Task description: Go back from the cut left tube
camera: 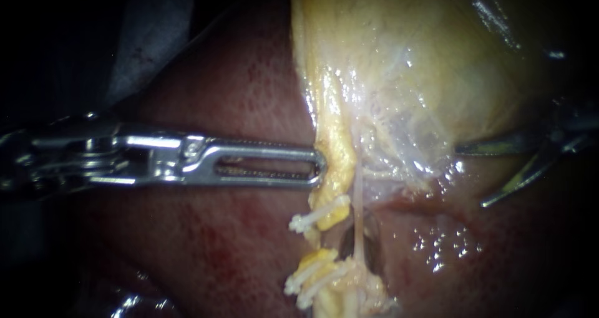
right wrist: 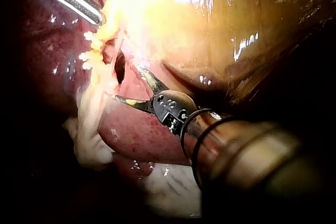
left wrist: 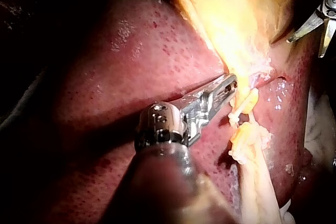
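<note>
The left tube is cut in two. Its upper stub [camera: 331, 211] carries a white clip [camera: 310, 219], and its lower stub [camera: 319, 269] carries white clips [camera: 307, 285]. Just to the right, a thin pale tube [camera: 359, 212] runs whole from the gallbladder [camera: 405, 62] downward. My left instrument [camera: 319, 166] [left wrist: 232, 81] has its slotted jaws shut on the gallbladder's yellow edge above the upper stub. My right instrument [camera: 469, 176] [right wrist: 128, 85], with two thin blades standing open and empty, lies well right of the tubes under the gallbladder's lower edge.
Dark red liver [camera: 218, 87] lies behind and below everything. White gauze [right wrist: 168, 187] sits beside the liver under my right instrument's shaft. In the left wrist view the right instrument's open blades [left wrist: 304, 47] show beyond the gallbladder's far edge.
</note>
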{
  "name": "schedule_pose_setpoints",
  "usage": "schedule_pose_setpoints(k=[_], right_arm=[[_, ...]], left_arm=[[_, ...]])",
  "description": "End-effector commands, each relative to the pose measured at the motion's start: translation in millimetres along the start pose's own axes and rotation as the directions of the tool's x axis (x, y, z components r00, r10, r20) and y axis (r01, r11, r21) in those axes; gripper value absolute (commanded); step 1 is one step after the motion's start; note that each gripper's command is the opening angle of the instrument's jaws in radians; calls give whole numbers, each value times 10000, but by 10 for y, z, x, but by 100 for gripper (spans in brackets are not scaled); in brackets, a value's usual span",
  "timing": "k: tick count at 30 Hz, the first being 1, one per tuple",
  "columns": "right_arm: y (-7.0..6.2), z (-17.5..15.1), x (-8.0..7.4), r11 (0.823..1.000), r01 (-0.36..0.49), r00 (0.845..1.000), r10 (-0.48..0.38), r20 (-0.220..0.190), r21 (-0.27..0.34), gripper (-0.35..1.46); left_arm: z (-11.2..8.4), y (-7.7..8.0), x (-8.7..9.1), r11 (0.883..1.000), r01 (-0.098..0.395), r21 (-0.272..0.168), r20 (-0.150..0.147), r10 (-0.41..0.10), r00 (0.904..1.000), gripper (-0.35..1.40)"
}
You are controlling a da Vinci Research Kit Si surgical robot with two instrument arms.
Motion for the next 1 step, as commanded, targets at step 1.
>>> schedule_pose_setpoints(k=[1], right_arm=[[0,0,0,10000,1,10000,-1,0,0,81]], left_arm=[[0,0,0,10000,3,2,-2,-3,10000,-35]])
